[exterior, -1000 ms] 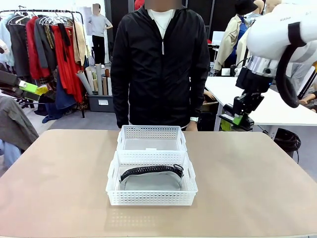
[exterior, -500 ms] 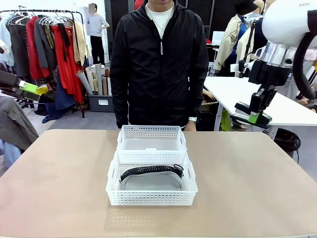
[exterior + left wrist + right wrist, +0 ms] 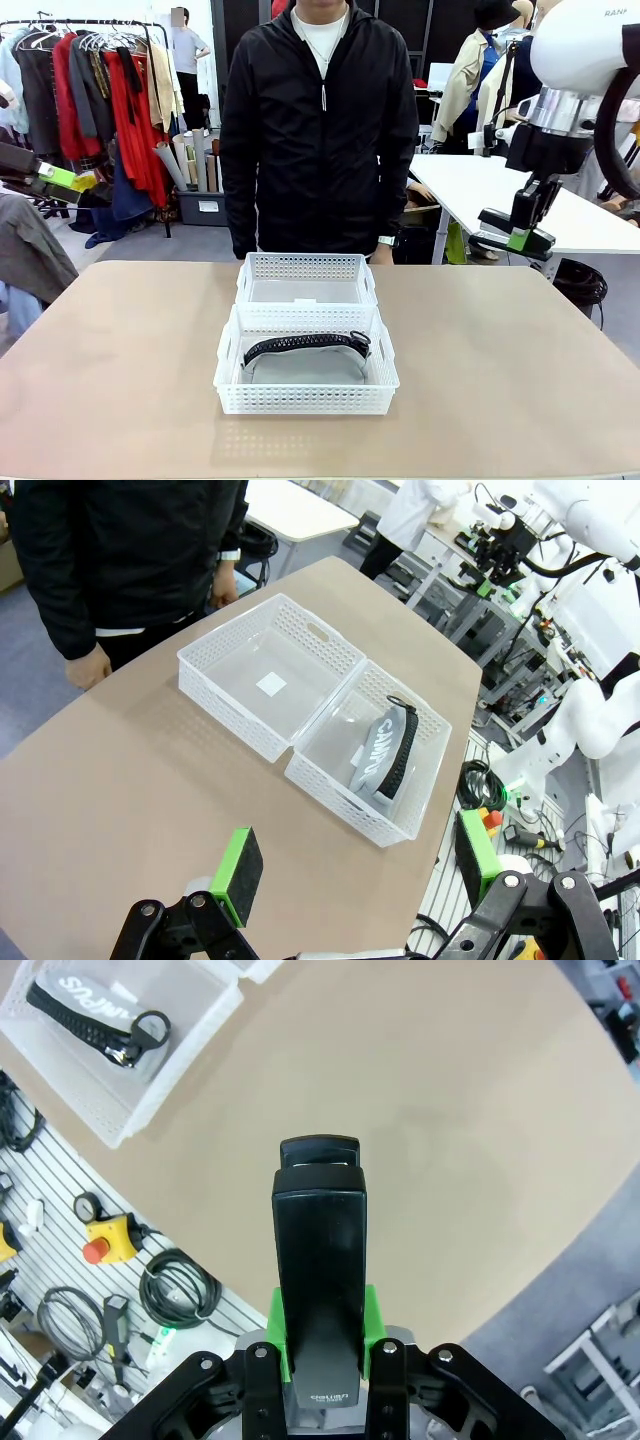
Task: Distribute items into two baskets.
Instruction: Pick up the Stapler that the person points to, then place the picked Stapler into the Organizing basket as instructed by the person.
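Front view: the right gripper [image 3: 520, 240] hangs high off the table's right edge, pinching the black stapler [image 3: 508, 221], which lies roughly level. The near basket [image 3: 305, 398] holds the grey bag [image 3: 305, 362]; the far basket [image 3: 306, 268] touches it.

Left wrist view: the left gripper [image 3: 355, 865] has its fingers spread wide above the table [image 3: 130, 770].

Right wrist view: the stapler's long axis runs straight out from the pads [image 3: 371, 1312].

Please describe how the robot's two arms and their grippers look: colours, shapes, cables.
The right arm has a smooth, rounded white shell with a thick black cable looping beside it. Both the left gripper and the right gripper are black linkage frames with two fingers carrying bright green pads.
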Available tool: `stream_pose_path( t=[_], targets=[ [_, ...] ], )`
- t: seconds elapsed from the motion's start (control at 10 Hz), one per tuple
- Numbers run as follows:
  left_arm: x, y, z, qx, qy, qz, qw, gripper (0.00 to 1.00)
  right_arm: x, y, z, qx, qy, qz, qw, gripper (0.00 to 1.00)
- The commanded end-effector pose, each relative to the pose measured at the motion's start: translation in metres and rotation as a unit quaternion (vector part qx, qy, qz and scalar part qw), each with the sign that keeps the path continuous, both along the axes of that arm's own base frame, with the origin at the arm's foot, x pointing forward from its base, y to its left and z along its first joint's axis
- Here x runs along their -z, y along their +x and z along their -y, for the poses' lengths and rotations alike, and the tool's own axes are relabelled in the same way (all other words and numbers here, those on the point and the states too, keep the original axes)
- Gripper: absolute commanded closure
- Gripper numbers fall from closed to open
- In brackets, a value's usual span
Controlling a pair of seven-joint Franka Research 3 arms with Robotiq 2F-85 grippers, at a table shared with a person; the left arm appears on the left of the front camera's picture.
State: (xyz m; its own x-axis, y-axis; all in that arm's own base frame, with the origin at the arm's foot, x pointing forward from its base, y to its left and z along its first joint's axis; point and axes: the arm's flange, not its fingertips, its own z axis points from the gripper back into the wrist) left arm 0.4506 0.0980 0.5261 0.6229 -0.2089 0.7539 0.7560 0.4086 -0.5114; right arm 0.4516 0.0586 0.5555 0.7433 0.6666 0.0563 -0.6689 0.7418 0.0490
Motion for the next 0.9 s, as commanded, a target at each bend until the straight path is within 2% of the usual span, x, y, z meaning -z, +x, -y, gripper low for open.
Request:
stream_pose_path(
  t=[0.0,0.8],
  targets=[
    [-0.0013,-0.0008,-0.0001,-0.001,0.001,0.002,1.0,0.0,-0.0014,-0.001,-0.001,0.005,0.002,0.001,1.0,1.0],
    [-0.0013,-0.0008,-0.0001,-0.001,0.001,0.002,1.0,0.0,-0.0014,-0.001,-0.001,0.005,0.002,0.001,1.0,1.0]
  ],
)
